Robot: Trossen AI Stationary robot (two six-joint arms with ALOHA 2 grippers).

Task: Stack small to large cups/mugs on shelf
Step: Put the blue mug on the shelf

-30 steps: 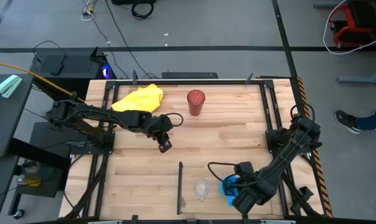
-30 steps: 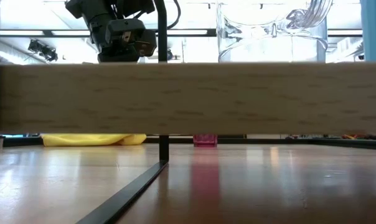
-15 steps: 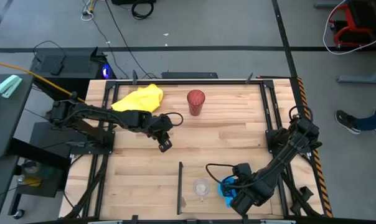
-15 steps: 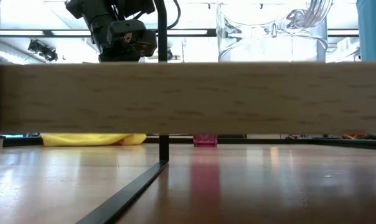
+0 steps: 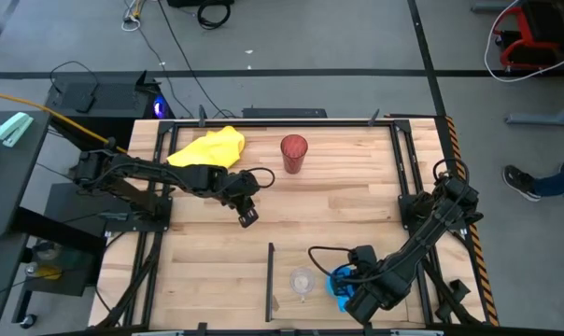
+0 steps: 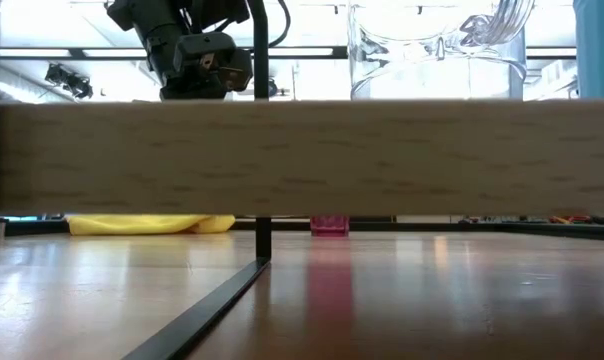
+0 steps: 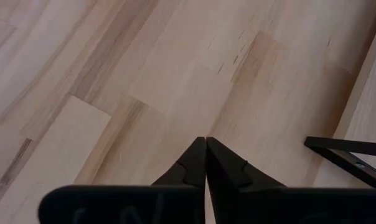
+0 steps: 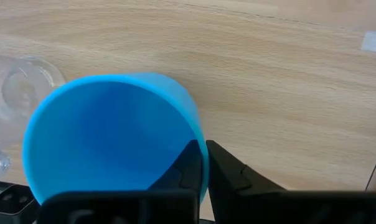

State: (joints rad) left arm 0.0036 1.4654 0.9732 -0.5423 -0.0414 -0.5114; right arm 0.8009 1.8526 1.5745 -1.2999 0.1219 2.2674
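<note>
Your right claw [image 5: 349, 287] reaches low over the near edge of the pale wood desk [image 5: 338, 210], pinching the rim of the bright blue handled mug [image 8: 113, 137] just beside the tiny clear plastic cup [image 5: 303, 280]. Your left claw [image 7: 205, 163] hovers mid-desk, fingers closed together and empty, with the dark-red translucent tumbler [image 5: 293, 153] upright near the far edge.

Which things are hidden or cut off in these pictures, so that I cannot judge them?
- Blue mug: its handle shows only in the high view; there the right gripper covers most of it.
- Low view: the wooden plank hides the lower parts of the clear cup and the mug.
- Red tumbler: only its base shows in the low view.
- Yellow cloth: the plank cuts off its top.
- Left gripper: shut, over bare wood.
</note>
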